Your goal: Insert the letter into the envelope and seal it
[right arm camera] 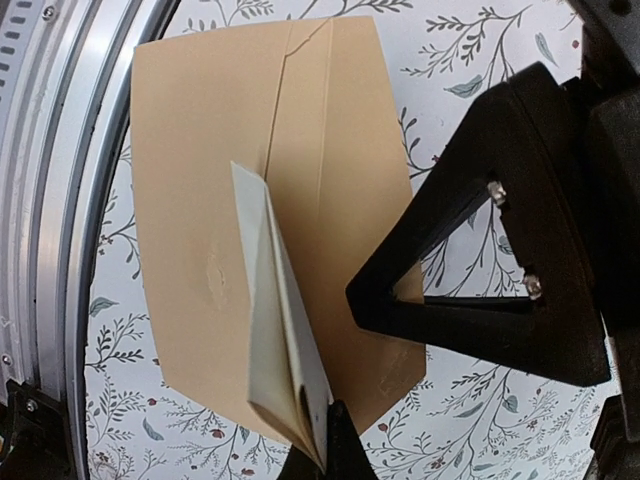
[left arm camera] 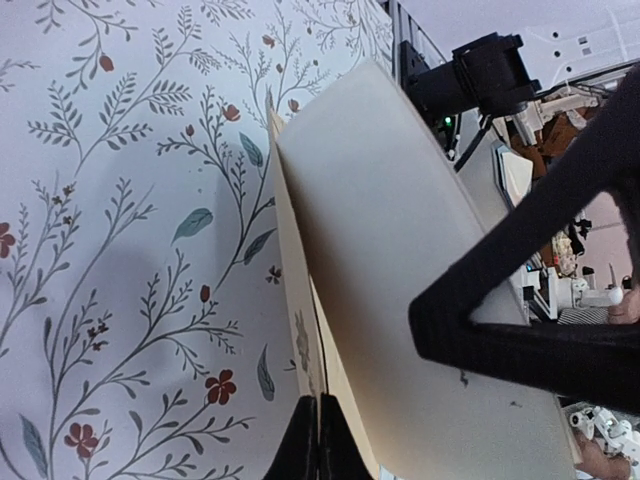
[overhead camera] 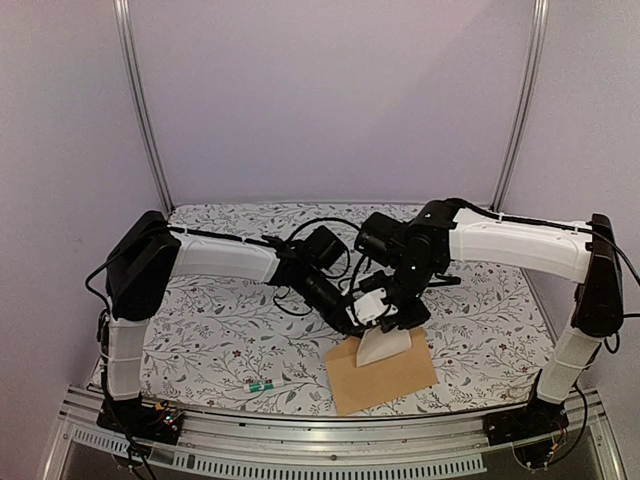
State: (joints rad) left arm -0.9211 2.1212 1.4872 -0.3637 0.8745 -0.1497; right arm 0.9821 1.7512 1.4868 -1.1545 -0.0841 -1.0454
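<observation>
The envelope [overhead camera: 390, 385] lies flat by the desk's [overhead camera: 220, 330] near edge. Over its far half hangs the folded letter [overhead camera: 385, 345]; whether they touch, I cannot tell. The left jaws and right jaws both clench the letter's top.

The top external camera looks down from above and behind the arm bases, wide enough to take in the whole table [overhead camera: 220, 320] and both arms. The left wrist camera peers past the left gripper [left arm camera: 318, 445], very near the letter [left arm camera: 400, 280]. The right wrist camera faces down past the right gripper [right arm camera: 325, 450] onto the envelope [right arm camera: 200, 180]. All three views share the letter.
</observation>
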